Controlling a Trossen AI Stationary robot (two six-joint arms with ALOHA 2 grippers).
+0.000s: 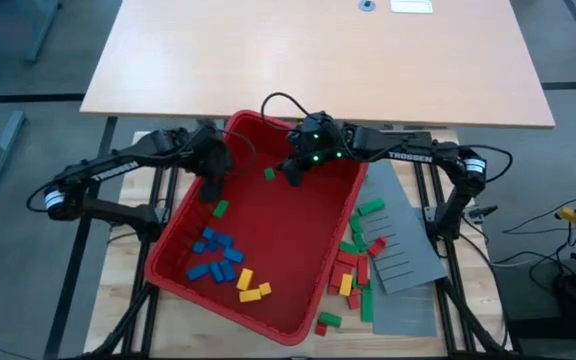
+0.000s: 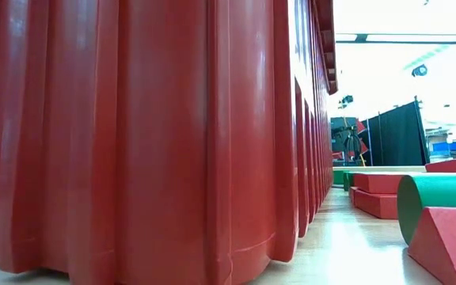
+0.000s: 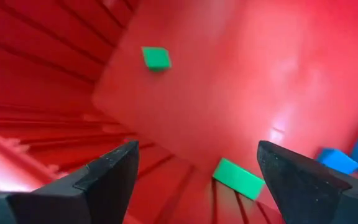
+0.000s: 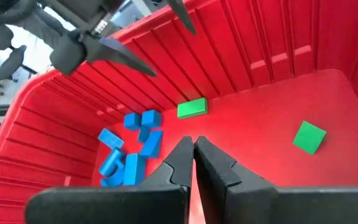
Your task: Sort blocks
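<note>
wooden tabletop [image 1: 128, 290] holds your red bin [image 1: 298, 325]: blue and yellow blocks [image 1: 230, 268] grouped, two green blocks [image 3: 238, 178] below your open, empty left gripper [image 3: 197, 177] remain; right gripper [image 4: 193, 152] shut, empty.

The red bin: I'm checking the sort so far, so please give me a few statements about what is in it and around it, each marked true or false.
1. The left gripper is open above a green block in the red bin. True.
2. The right gripper is open wide. False: its fingers are shut, holding nothing.
3. Blue blocks lie clustered in the bin, with yellow blocks beside them. True.
4. The bin holds a pile of red blocks. False: the red blocks lie outside it, with green ones, by the grey slotted panel.
5. Both grippers are inside the bin. True.
</note>
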